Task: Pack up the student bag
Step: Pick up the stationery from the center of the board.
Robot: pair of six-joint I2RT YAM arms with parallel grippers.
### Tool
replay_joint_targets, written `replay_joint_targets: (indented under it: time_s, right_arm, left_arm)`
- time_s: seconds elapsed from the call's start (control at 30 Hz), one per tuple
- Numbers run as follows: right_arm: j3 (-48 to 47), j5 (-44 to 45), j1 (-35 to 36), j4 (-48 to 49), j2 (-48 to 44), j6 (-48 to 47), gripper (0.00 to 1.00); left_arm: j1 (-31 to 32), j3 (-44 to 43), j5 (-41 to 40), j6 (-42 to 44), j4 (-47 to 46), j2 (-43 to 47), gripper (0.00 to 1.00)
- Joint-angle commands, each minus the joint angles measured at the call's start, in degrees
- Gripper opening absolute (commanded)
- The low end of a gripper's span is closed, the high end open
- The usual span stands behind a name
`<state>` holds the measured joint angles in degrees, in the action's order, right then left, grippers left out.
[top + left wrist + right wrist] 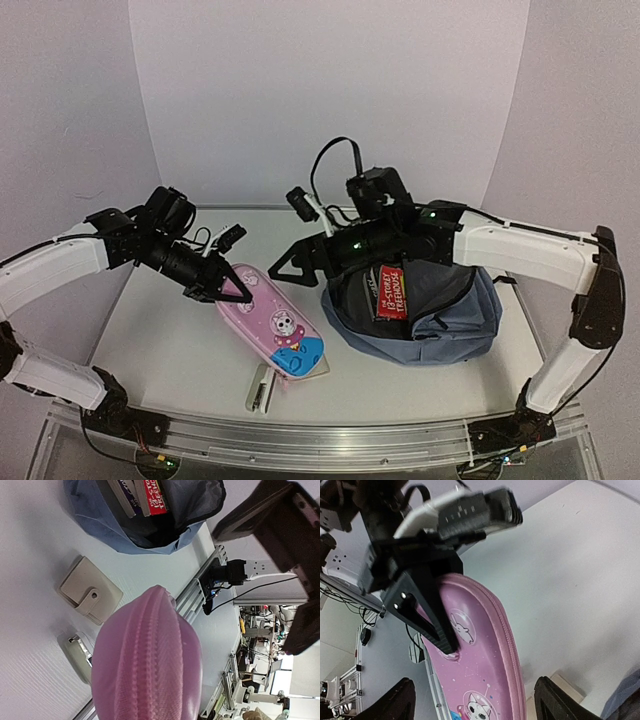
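While the left gripper clamps the far end of the pink pencil case, a beige wallet lies near the case. In the middle the right gripper hangs with jaws spread, holding nothing. At the right the student bag sits open on the table, a red book standing inside.

Plain white walls surround a pale tabletop.
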<state>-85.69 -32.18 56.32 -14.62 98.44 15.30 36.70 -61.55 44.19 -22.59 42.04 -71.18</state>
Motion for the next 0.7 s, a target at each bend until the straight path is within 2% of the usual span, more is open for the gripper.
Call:
replay_joint_targets:
  time_s: [0.0, 0.1, 0.23, 0.33, 0.43, 0.53, 0.67]
  right_arm:
    - [0.6, 7.0, -2.0, 1.7, -6.7, 2.5, 0.9]
    - [2.2, 12.1, -4.3, 1.5, -10.2, 4.8, 0.98]
    - [6.4, 18.2, -11.0, -0.7, -16.0, 9.3, 0.98]
    - [6.4, 29.9, -15.3, -8.5, -19.6, 10.5, 0.98]
    - [4.7, 40.4, -18.2, -16.8, -21.5, 10.5, 0.98]
    - [6.3, 42.7, -23.4, -19.6, -24.0, 10.3, 0.98]
    - [12.0, 38.7, -33.4, -20.2, -27.5, 10.5, 0.98]
  left_arm:
    - [-0.2, 2.1, -4.2, -4.6, -7.7, 3.1, 0.04]
    - [-0.2, 3.1, -8.1, -7.2, -10.0, 4.4, 0.04]
    - [-0.3, 5.8, -14.4, -13.1, -15.9, 7.1, 0.05]
    - [-0.8, 8.0, -19.6, -19.0, -20.0, 9.0, 0.05]
    - [-2.0, 9.5, -20.6, -23.0, -22.5, 9.2, 0.05]
    - [-3.0, 10.5, -20.9, -25.9, -24.5, 9.2, 0.05]
    - [-3.7, 12.3, -20.7, -28.0, -28.1, 9.6, 0.06]
